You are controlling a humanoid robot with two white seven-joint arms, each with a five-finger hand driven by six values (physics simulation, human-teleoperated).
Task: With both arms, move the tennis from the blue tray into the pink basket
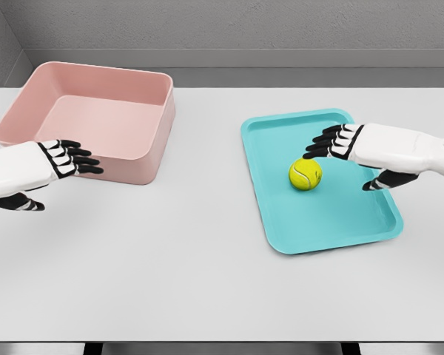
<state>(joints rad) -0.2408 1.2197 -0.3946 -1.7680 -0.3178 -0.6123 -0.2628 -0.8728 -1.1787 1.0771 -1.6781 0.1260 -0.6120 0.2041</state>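
**Op:** Head view has the tennis ball (305,174) lying loose on the blue tray (281,222), roughly mid-tray, well apart from the pink basket (155,148) on the far left of the table (207,281). Nothing is holding it.

**Spotter:** What worries you from here?

**Op:** The ball rolling. My right hand (355,148) hovers just beyond it, to the right, with the fingers (322,144) extended and slightly apart, tips near the ball, thumb hanging low on the other side. If I close from this angle and a fingertip clips the top, I judge it could scoot across the smooth tray before I wrap it. The tray rim looks shallow, so it might hop off onto the table.

**Spotter:** And the handover?

**Op:** That's the second risk. The gap between tray and basket is wide; if the pass happens mid-air with a loose grip, the ball drops and bounces away.

**Spotter:** Left side?

**Op:** Left hand (55,166) sits low by the basket's near wall, palm down, fingers straight and close together, pointing right, grasping nothing. Whether it touches the basket I can't tell
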